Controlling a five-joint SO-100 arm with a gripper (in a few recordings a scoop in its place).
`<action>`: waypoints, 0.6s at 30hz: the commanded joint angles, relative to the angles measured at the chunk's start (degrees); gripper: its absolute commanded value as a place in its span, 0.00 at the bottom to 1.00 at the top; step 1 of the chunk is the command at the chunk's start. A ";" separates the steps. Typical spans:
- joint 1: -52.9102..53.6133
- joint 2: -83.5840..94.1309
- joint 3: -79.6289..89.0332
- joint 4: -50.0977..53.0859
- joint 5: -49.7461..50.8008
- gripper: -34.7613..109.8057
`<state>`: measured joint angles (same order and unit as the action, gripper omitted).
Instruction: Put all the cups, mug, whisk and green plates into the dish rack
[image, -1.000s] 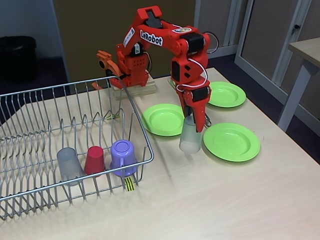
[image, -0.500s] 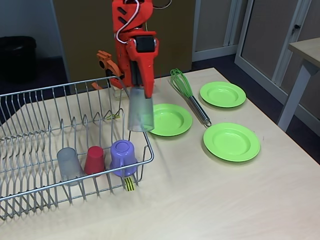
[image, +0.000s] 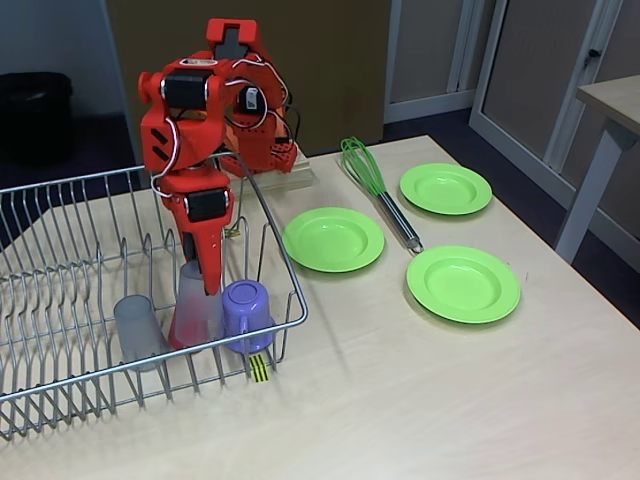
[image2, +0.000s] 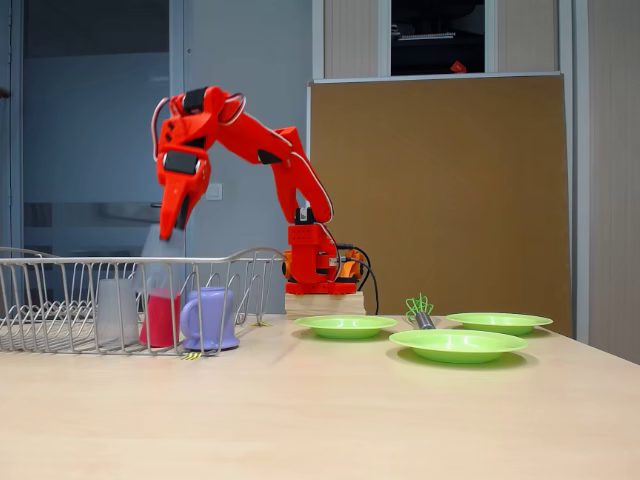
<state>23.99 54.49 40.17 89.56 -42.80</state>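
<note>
Orange-red plastic fingers (image: 205, 275) point straight down inside the dish rack (image: 60, 385) and pinch a translucent grey cup (image: 193, 300) by its upper wall; the cup hangs upside down, directly over the red cup (image: 180, 335), which shows through it in both fixed views. In another fixed view the fingers (image2: 166, 232) and the held cup (image2: 158, 262) sit above the rack's rim (image2: 120, 262), with the red cup (image2: 158, 318) below them. Just to the right of the red cup stands the lilac mug (image: 247, 313), mouth down, its handle visible from the side (image2: 208, 318). To the left a second grey cup (image: 140, 330) also stands inverted among the silver wire prongs. A yellow-black striped tape lies on the table at the rack's front edge. Outside the rack, on the pale wooden surface (image: 430, 400), three round lime-green plates lie flat and well apart from the fingers: one nearest the rack (image: 333, 239), one further right (image: 463, 283), one at the back (image: 446, 188). Between them lies the whisk (image: 378, 192), green loops pointing away, its slim metal handle toward the front.
</note>
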 joint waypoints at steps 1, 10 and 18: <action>1.85 -2.55 -5.80 -0.09 -1.76 0.24; 2.64 -12.48 -15.12 1.05 -2.99 0.25; 2.46 -14.33 -15.73 2.29 -4.39 0.34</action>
<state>25.84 39.11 26.28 90.53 -45.97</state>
